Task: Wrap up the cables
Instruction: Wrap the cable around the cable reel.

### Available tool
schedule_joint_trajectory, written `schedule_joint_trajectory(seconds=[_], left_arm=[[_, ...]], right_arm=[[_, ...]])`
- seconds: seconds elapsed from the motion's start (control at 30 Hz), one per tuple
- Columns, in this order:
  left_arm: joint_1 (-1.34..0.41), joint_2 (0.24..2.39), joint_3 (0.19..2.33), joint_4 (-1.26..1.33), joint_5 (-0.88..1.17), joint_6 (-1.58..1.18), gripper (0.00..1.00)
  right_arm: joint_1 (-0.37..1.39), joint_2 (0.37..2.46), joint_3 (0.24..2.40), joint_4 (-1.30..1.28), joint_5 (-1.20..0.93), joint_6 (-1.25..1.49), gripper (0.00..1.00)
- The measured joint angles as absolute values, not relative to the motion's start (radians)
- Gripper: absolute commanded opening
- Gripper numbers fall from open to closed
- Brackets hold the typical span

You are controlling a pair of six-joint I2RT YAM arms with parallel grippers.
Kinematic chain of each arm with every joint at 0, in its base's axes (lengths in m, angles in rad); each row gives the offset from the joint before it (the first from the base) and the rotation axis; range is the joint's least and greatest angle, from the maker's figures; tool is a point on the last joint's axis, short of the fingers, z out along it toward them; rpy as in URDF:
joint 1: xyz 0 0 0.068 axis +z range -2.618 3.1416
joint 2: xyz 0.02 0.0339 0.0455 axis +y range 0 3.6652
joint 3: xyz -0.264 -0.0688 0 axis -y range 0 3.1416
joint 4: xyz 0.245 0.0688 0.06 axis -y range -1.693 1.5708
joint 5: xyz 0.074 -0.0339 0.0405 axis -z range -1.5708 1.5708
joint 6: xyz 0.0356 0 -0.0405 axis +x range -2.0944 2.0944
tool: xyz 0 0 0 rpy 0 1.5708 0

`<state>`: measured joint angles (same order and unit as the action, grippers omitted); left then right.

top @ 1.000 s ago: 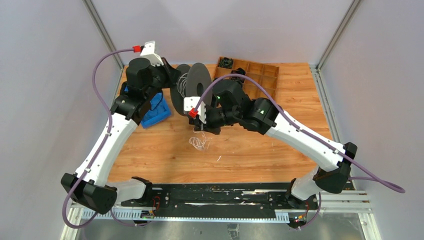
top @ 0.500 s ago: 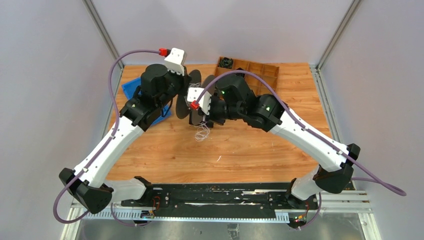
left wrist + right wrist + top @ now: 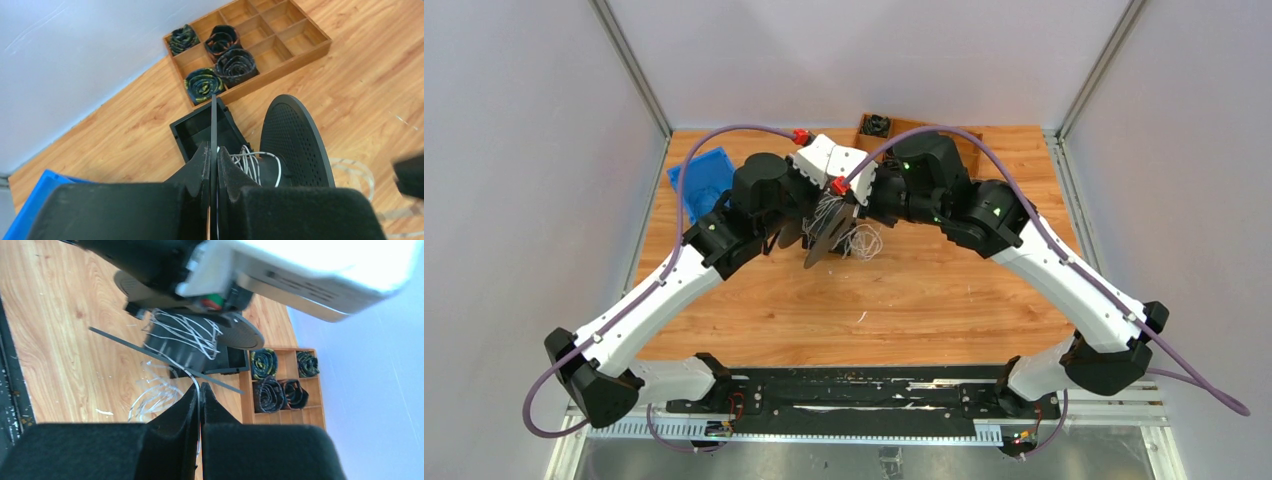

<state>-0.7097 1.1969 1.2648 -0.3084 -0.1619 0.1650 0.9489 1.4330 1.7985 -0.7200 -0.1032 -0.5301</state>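
**Winding under way, loose wire left to take up**

Top view: the two arms meet over the middle of the table (image 3: 944, 300). Between their wrists hangs a black spool (image 3: 822, 243), and the cables (image 3: 865, 240), thin white wire, show partly across the spool and partly as a loose bunch just beside it on its right. Neither claw shows plainly from here.

Left wrist view: the left claw (image 3: 213, 150) is pinched narrow on the thin edge of the spool's near flange. Beyond it, several white turns lie on the hub, against the perforated far flange (image 3: 295, 145). A faint loop of wire hangs in the air to the right. Farther off stand a small black box (image 3: 200, 131) and a wooden tray (image 3: 305, 52) with dark coiled bundles in four compartments.

Right wrist view: the right claw (image 3: 198, 390) is closed on a single white strand that runs up to the hub, where the turns cross untidily. Slack loops hang above the table.

By my reading, some turns are on the hub, but a fair part of the wire is not yet wound.
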Motion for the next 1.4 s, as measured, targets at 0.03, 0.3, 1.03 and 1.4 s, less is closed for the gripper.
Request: schedule_joint_trajectory(seconds=[0.03, 0.3, 1.03, 1.4], left_arm=[[-0.713, 1.193, 1.261, -0.308, -0.144, 0.176, 0.0], [-0.715, 1.145, 1.248, -0.294, 0.005, 0.231, 0.0], [-0.715, 1.122, 1.235, -0.299, 0.368, 0.294, 0.0], [-0.685, 1.123, 1.264, -0.312, 0.446, 0.224, 0.0]], right_arm=[[0.942, 1.431, 1.798, -0.721, -0.1, -0.535, 0.01], [0.867, 1.405, 1.772, -0.71, -0.081, -0.561, 0.01], [0.63, 1.335, 1.61, -0.653, -0.147, -0.619, 0.01], [0.429, 1.282, 1.475, -0.566, -0.226, -0.616, 0.02]])
